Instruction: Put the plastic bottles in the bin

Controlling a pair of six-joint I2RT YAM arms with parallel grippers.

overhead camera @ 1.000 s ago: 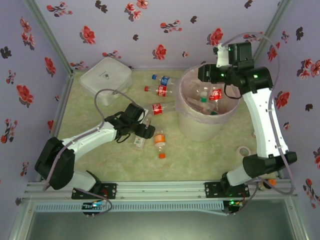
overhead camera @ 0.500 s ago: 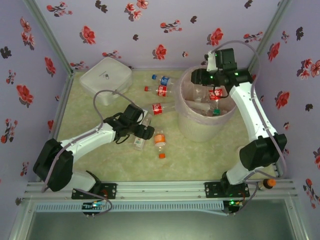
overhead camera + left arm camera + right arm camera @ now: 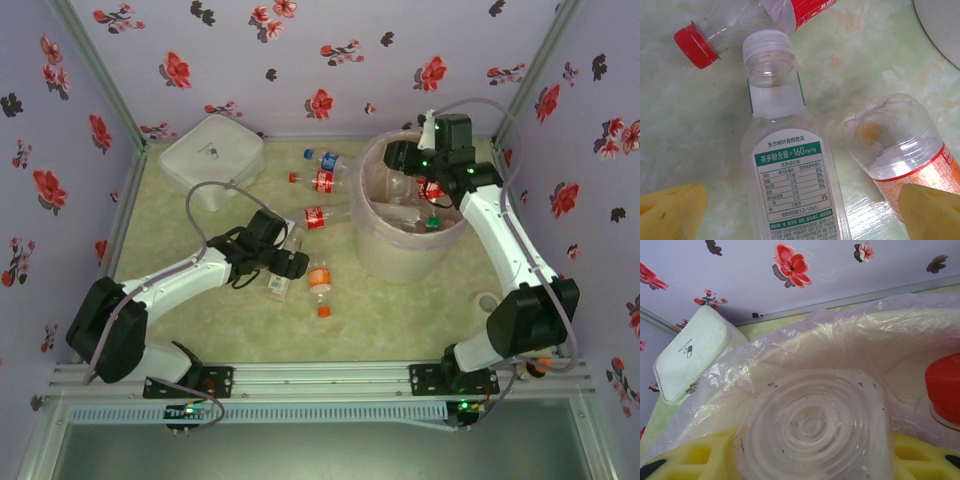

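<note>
The right gripper (image 3: 401, 158) clasps a clear plastic bottle (image 3: 812, 435) at the rim of the round pale bag-lined bin (image 3: 400, 257), so release seems next, while the left gripper (image 3: 800, 212) hangs wide apart above a clear green-labelled bottle (image 3: 789, 160) lying on the table (image 3: 685, 125), awaiting descent and closing.

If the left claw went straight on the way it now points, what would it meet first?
Most likely the clear bottle with the green label, lying between the fingers of the open left claw, with the table beneath it. Depth is hard to judge.
</note>
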